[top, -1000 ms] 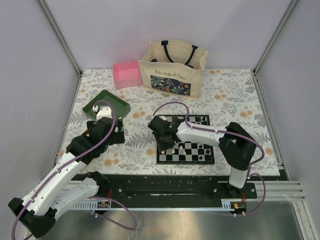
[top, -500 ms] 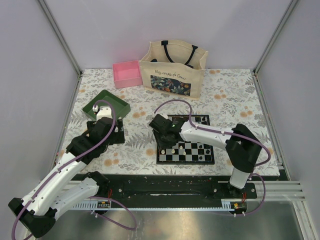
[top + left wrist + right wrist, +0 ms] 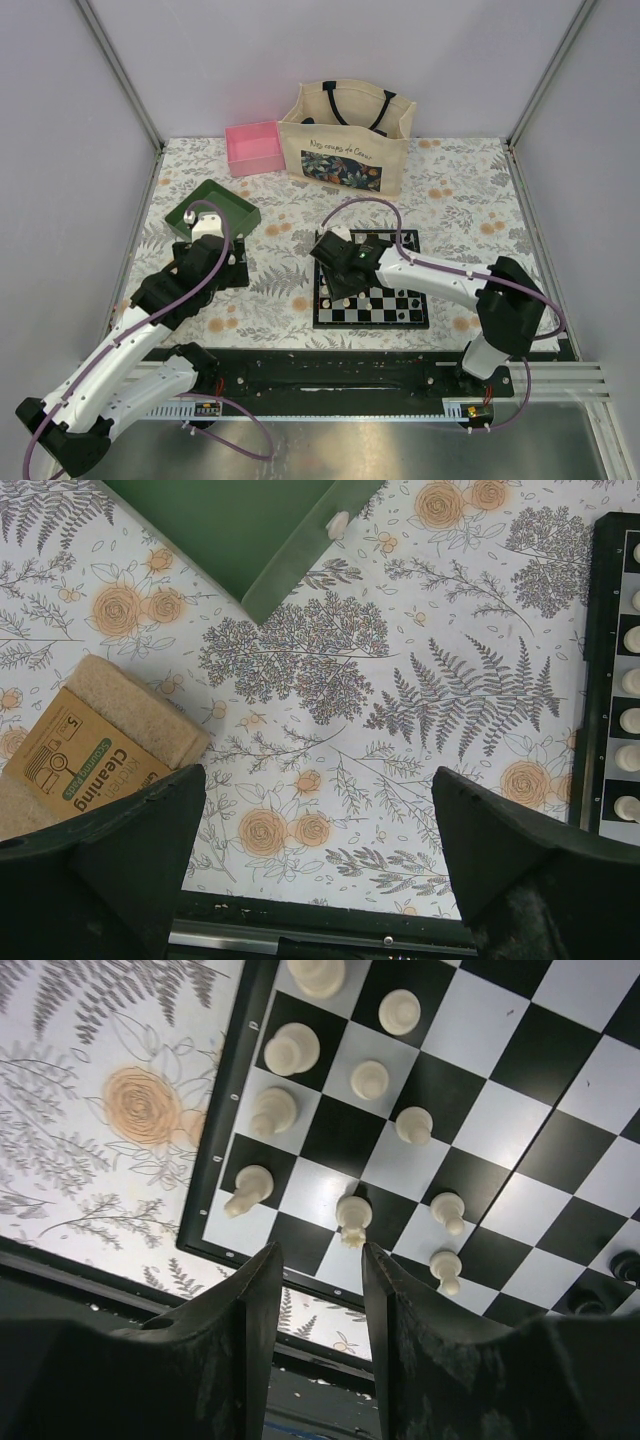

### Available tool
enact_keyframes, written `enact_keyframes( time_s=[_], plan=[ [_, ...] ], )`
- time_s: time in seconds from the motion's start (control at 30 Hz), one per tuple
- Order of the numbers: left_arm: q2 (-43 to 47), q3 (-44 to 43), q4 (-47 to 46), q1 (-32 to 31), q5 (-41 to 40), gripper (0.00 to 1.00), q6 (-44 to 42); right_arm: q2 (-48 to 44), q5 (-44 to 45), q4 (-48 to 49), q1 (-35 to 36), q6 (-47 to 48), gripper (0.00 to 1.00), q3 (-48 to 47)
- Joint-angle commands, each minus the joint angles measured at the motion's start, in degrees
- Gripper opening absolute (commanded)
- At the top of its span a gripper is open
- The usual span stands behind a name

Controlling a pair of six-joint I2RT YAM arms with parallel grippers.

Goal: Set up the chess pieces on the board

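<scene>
Floral-printed tablecloth (image 3: 460, 190) carries glossy checkered board (image 3: 520, 1055) (rounded cream chess pieces (image 3: 292, 1048))

Top view looks down; wrist views close (sharing board (image 3: 545, 1230)).

The right claw (image 3: 318, 1252) has eased open. Its two fingers, pinched close a second ago, now stand a little apart with nothing between them. A cream piece (image 3: 353, 1216) stands free on the board (image 3: 520, 1130) just beyond their tips. Seen from above, the claw has also slid a little to the right over the board's left columns. Behind it the right arm's elbow (image 3: 515, 300) has swung out to the right, and the purple cable (image 3: 352, 203) looping over the wrist has shifted rightward along with it.
</scene>
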State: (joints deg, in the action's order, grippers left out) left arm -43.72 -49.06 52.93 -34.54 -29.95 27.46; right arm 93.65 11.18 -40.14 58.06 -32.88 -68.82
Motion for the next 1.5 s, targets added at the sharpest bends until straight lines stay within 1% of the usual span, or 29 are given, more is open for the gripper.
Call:
enact_keyframes(
  time_s=[0.0, 0.23, 0.53, 0.9, 1.27, 1.47],
  plan=[
    [0.66, -1.3, -1.33, 0.27, -0.28, 0.99, 0.22, 1.36, 2.27, -0.99, -0.67, -0.16, 0.47, 0.79],
    [0.4, -1.3, -1.34, 0.27, -0.46, 0.99, 0.22, 2.59, 0.6, 0.5, -2.16, 0.19, 0.46, 1.93],
    [0.13, -1.3, -1.42, 0.35, -0.45, 0.99, 0.22, 3.74, -1.51, 1.38, -2.69, 0.71, 0.39, 2.37],
    [0.04, -1.48, -1.33, 0.27, -0.46, 0.99, 0.22, 4.7, -2.57, 2.08, -2.69, 0.63, 0.36, 2.37],
    [0.31, -1.3, -1.33, 0.35, -0.45, 0.99, 0.14, 3.57, -3.62, 2.17, -2.6, 1.07, 0.18, 2.28],
    [0.48, -1.3, -1.33, 0.35, -0.37, 0.99, 0.22, 1.72, -5.64, 3.05, -1.03, -0.51, 0.18, 2.64]
  ],
)
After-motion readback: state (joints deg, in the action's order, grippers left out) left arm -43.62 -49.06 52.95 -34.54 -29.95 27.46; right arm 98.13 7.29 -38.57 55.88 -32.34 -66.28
